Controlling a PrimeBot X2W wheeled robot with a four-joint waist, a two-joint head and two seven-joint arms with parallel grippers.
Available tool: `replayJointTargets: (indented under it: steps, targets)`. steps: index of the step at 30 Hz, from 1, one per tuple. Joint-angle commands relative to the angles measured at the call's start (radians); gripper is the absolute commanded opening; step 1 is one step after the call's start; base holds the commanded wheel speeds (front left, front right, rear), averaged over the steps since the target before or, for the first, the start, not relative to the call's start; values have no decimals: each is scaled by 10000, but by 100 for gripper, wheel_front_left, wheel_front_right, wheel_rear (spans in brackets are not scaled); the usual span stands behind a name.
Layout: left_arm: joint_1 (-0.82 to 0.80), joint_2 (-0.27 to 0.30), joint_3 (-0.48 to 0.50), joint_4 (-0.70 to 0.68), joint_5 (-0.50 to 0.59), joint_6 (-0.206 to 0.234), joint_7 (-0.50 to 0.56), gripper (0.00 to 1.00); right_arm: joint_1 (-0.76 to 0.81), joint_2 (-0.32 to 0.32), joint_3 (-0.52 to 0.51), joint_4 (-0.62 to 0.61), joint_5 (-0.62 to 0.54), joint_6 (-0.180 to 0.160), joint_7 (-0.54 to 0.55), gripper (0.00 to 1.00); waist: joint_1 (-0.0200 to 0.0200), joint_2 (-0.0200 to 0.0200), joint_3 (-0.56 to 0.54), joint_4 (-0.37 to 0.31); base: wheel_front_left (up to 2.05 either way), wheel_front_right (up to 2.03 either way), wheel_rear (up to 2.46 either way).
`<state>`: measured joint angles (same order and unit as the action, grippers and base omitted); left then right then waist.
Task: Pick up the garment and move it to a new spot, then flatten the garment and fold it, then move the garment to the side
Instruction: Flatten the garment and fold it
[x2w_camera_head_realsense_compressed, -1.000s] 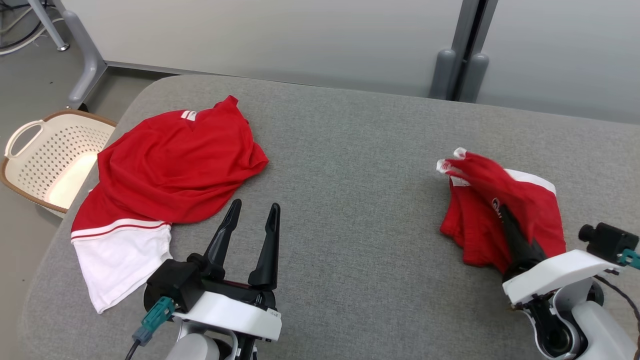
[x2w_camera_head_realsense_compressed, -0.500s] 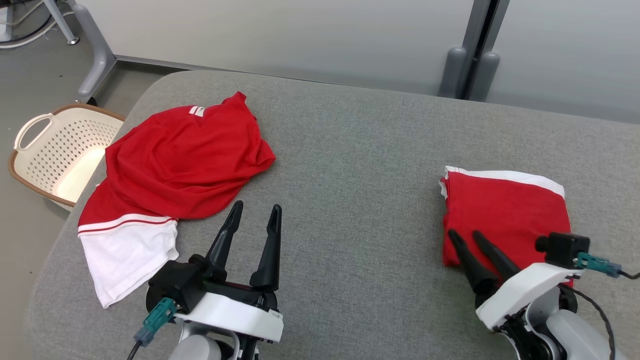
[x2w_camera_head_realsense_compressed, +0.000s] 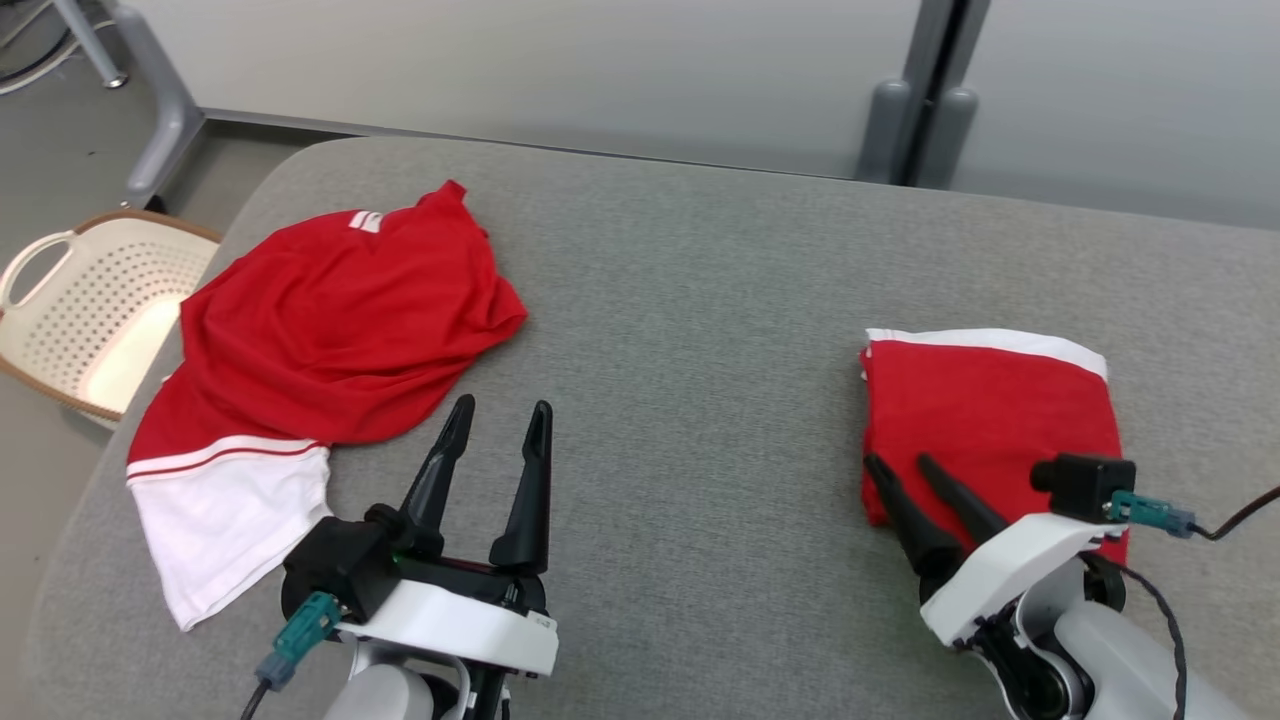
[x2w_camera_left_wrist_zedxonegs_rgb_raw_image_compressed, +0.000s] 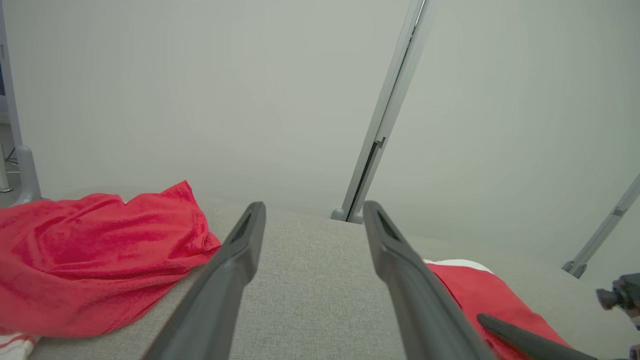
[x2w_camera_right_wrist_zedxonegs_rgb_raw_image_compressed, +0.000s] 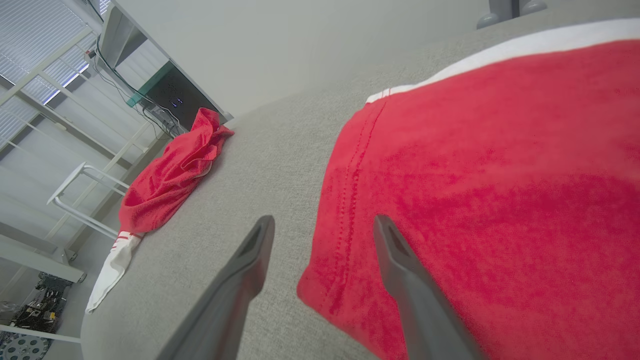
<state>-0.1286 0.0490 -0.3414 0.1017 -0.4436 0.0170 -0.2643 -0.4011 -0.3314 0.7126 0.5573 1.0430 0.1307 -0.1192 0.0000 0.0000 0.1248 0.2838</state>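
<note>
The garment (x2w_camera_head_realsense_compressed: 990, 400) is red with a white band and lies folded flat on the right of the grey table (x2w_camera_head_realsense_compressed: 690, 290). My right gripper (x2w_camera_head_realsense_compressed: 897, 462) is open at the fold's near left corner, one finger over the red cloth, nothing held. The right wrist view shows the same: the right gripper (x2w_camera_right_wrist_zedxonegs_rgb_raw_image_compressed: 325, 220) straddles the garment's (x2w_camera_right_wrist_zedxonegs_rgb_raw_image_compressed: 490, 175) stitched edge. My left gripper (x2w_camera_head_realsense_compressed: 502, 405) stands open and empty at the near middle-left. Through the left gripper (x2w_camera_left_wrist_zedxonegs_rgb_raw_image_compressed: 314, 206) bare table shows, with the folded garment (x2w_camera_left_wrist_zedxonegs_rgb_raw_image_compressed: 480, 295) to its right.
A second red and white garment (x2w_camera_head_realsense_compressed: 320, 330) lies crumpled on the table's left, partly over the edge, also seen as a crumpled garment (x2w_camera_left_wrist_zedxonegs_rgb_raw_image_compressed: 100, 255) (x2w_camera_right_wrist_zedxonegs_rgb_raw_image_compressed: 170, 175) in both wrist views. A cream perforated basket (x2w_camera_head_realsense_compressed: 90, 310) stands on the floor beyond the left edge. Grey partition posts (x2w_camera_head_realsense_compressed: 915, 120) rise behind the table.
My right gripper has let go of the garment, opened and drawn back toward me. The garment dropped from a lifted bunch into a flat fold. The head camera shifted slightly.
</note>
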Motion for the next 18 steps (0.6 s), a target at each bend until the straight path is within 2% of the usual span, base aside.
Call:
replayJointTargets:
  steps: [1,5,9,13,18]
  targets:
    - [-107,32,101,-61,35,-57,-1,100,-134,-89,-26,-55,-121,0,-236,100,0,0,0,-211,0,0,0]
    - [-197,32,482,-63,164,-106,-1,100,-432,-384,-36,-97,-997,0,-1107,100,0,0,-92,-640,0,0,0]
    - [-196,32,832,-62,299,-188,1,100,-349,-462,-882,-172,-2206,0,-1451,100,0,0,-210,-1092,0,0,0]
    - [-159,33,1078,-44,490,-251,-1,100,226,-305,-2537,-969,-4342,0,-1465,100,0,0,-240,-1516,0,0,0]
    - [-56,36,1281,141,925,-292,-1,100,1318,453,-4836,-2077,-6633,0,-1471,100,0,0,-222,-1889,0,0,0]
